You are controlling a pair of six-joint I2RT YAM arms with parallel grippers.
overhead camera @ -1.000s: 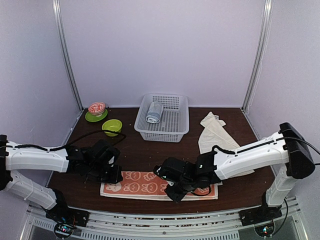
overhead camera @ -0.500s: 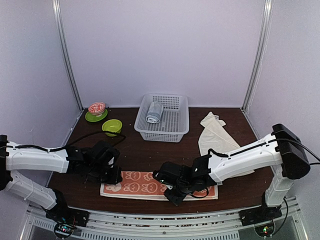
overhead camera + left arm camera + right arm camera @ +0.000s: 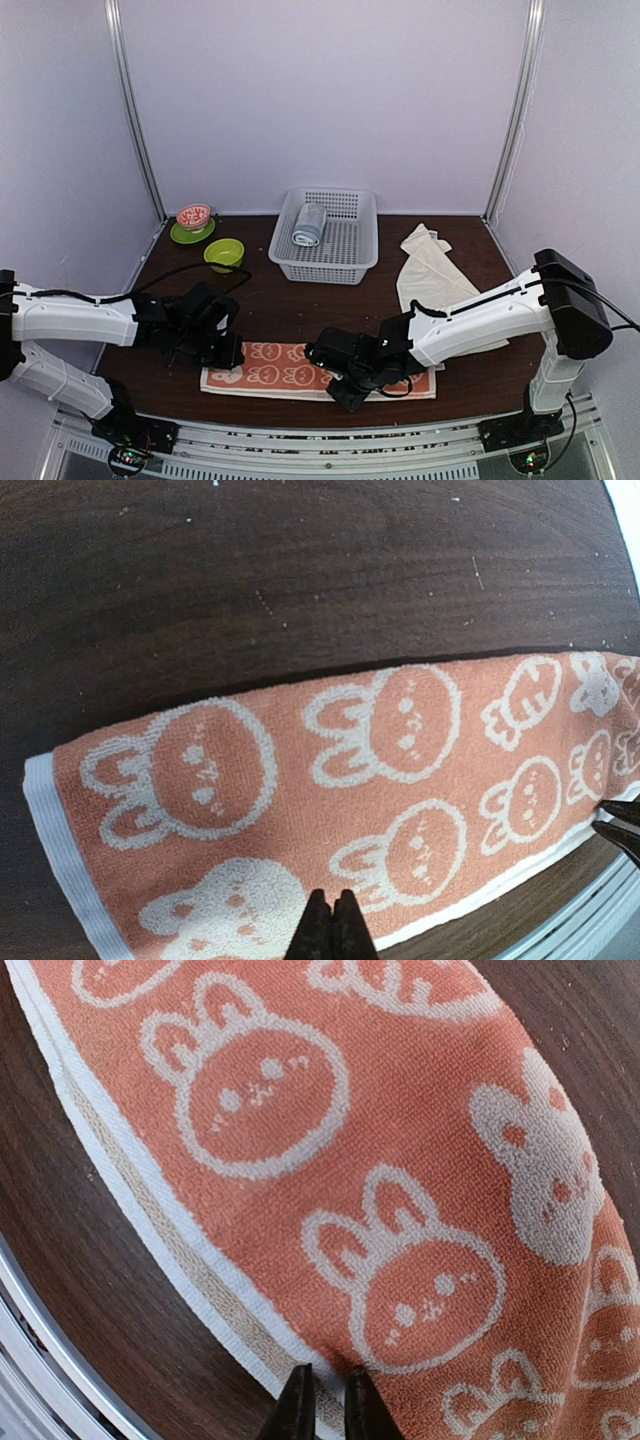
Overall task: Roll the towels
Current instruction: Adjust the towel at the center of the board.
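Top view only: the salmon-orange towel (image 3: 275, 372) is lying flat along the near edge of the bench (image 3: 290, 300). The left gripper (image 3: 228, 356) is sitting over its left end, and the right gripper (image 3: 340, 390) is over its near hem, around the middle.
Left wrist view only: the left gripper (image 3: 333, 920) is showing its tips pressed together with no gap, over the bunny print close to the white near hem.
Right wrist view only: the right gripper (image 3: 325, 1400) is showing a slim gap between its fingers (image 3: 297, 1405), right at the towel's white hem.
Hard to make out: whether the right gripper is pinching the hem cannot be told. From above, both grippers' tips are hiding under their own bodies.
Cream-white towel (image 3: 428, 268): is lying crumpled at the far right, its near end passing behind the right arm (image 3: 480, 310).
Basket (image 3: 345, 255): is sitting at the back middle, holding the grey-blue rolled towel (image 3: 308, 226).
Dishes: a green bowl (image 3: 224, 252) is standing back left. Beyond it a red-patterned bowl (image 3: 194, 215) is resting on a green plate (image 3: 183, 237).
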